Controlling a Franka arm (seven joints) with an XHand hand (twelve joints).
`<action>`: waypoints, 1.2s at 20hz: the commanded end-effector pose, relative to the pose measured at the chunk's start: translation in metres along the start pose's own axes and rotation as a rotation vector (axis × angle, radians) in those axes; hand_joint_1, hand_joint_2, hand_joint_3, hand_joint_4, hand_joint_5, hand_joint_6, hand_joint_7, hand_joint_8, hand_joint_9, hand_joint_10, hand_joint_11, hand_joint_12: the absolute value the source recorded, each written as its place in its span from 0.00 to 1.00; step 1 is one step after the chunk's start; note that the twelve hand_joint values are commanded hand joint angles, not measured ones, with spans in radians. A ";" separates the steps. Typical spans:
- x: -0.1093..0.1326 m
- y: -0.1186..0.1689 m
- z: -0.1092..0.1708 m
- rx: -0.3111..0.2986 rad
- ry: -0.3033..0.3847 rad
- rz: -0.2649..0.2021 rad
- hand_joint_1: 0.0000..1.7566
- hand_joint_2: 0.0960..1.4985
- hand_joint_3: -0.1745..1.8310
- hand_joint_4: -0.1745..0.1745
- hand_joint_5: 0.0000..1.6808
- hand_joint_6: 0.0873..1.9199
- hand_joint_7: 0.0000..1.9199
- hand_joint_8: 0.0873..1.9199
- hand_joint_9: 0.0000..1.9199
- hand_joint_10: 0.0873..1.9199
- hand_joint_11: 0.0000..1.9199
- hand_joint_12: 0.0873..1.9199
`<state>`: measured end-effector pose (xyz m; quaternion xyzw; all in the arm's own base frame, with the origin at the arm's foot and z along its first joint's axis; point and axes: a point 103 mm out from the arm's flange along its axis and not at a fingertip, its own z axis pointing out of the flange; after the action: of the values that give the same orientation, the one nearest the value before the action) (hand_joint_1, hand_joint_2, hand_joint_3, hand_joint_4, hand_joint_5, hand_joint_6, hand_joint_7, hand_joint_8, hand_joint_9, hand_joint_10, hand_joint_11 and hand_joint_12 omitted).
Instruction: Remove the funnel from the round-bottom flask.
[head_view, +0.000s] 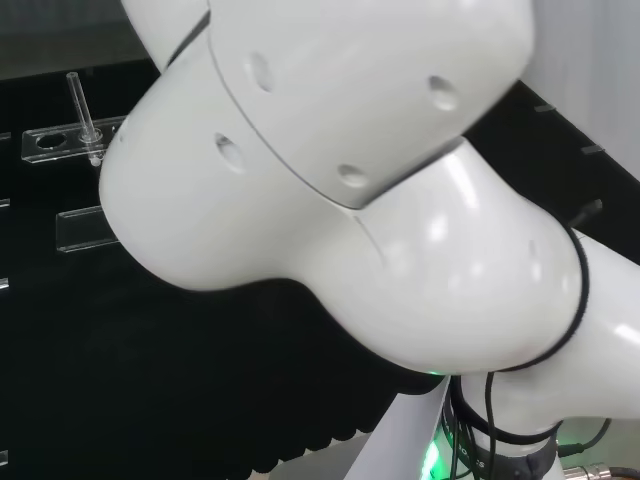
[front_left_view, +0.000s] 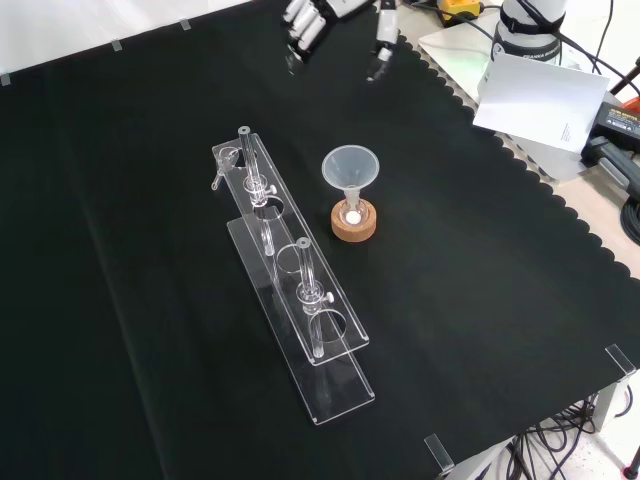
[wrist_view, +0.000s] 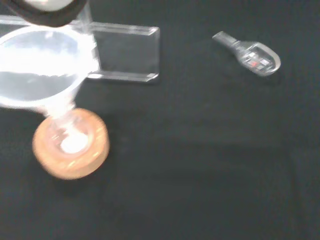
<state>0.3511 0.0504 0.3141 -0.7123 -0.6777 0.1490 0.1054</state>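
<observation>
One funnel (front_left_view: 350, 165) sits upright in flask (front_left_view: 352, 214) on cork ring (front_left_view: 354, 222), mid-cloth in front view. I see hand (front_left_view: 305, 27) at 12 o'clock from it, well apart, fingers relaxed, empty. Funnel axis vertical; lift straight up.

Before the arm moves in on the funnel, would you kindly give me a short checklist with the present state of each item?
1. Funnel seated upright in the round-bottom flask: ok.
2. Flask resting in its cork ring: ok.
3. Robot hand free of load, fingers relaxed: ok.
4. Robot hand at the funnel: not ok, it hangs at the front view's top, well apart.
5. Room beside the funnel: cannot tell; the clear rack stands close on its left in the front view.
6. Flask contents: cannot tell, something white shows inside.
</observation>
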 end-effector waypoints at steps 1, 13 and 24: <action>0.016 -0.013 0.018 0.078 0.031 -0.047 0.36 0.42 0.28 0.33 0.21 0.00 0.10 0.34 0.23 0.31 0.16 0.73; 0.058 -0.011 0.038 0.078 -0.071 -0.159 0.35 0.41 0.25 0.29 0.16 0.00 0.04 0.35 0.17 0.34 0.16 0.76; 0.069 0.015 0.044 0.068 -0.146 -0.197 0.38 0.41 0.24 0.28 0.15 0.00 0.03 0.35 0.16 0.35 0.17 0.76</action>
<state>0.3377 0.1183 0.2668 -0.6299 -0.7399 0.2078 0.1118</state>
